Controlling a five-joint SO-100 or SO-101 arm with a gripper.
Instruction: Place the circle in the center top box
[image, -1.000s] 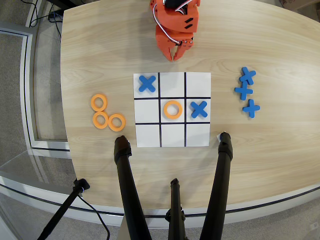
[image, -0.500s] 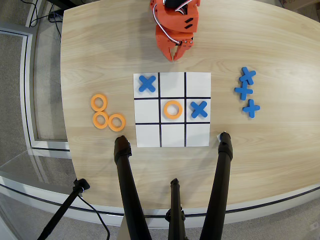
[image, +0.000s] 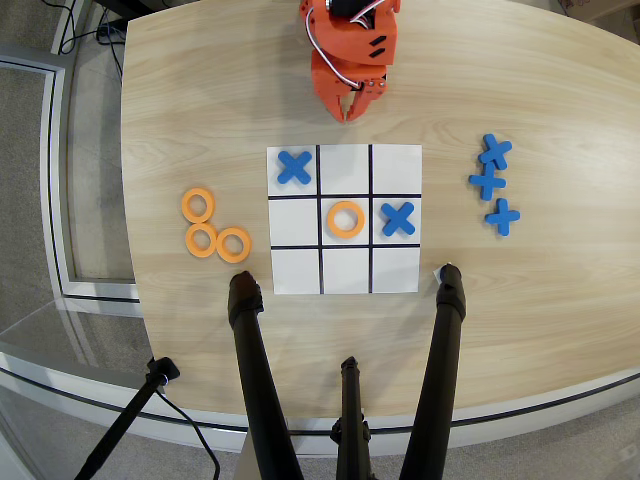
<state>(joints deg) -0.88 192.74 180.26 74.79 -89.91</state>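
Nearest the cam: black tripod legs (image: 255, 390) over the table (image: 560, 300) edge. Then the paper grid (image: 345, 219). Bottom row's center box (image: 346, 270) is blank, no cross in that row. One orange ring (image: 345, 219) sits in the middle cell; blue crosses at mid-right (image: 398, 219) and top-left (image: 293, 167). 3 spare rings (image: 214, 231) left of grid, nearest one (image: 233, 245) untouched. 3 spare crosses (image: 493, 183) on the right. Far side: orange gripper (image: 352, 116) off the paper, tips nearly together, holding nothing.
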